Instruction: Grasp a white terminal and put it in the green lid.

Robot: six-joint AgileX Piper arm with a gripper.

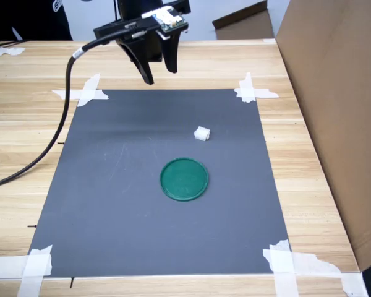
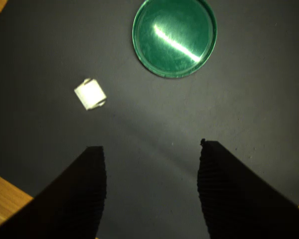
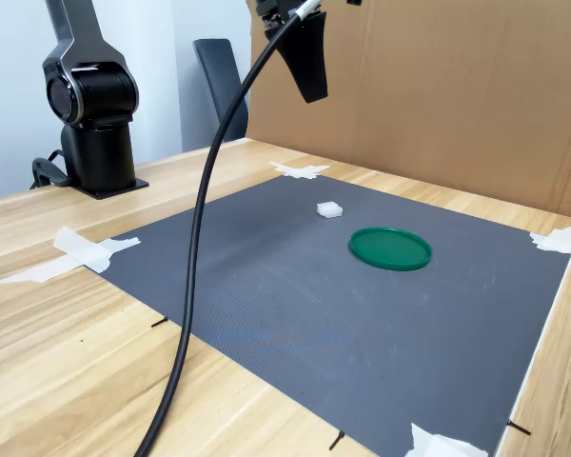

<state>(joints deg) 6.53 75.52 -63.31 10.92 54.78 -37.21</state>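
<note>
- The gripper [image 1: 159,72] hangs high over the mat's [image 1: 111,210] far edge, fingers spread wide, holding nothing.
- The white terminal [image 1: 201,133] and green lid [image 1: 184,179] sit mid-mat, apart, bare mat all round.

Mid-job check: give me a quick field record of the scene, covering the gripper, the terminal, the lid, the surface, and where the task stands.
gripper: open, empty, raised above the mat's far edge in the first exterior view
white terminal: lying on the mat, apart from the lid, not grasped
green lid: flat on the mat near its middle, empty
surface: dark grey mat taped at its corners to a wooden table
surroundings: cardboard panel at the first exterior view's right
task state: grasp not yet made
</note>
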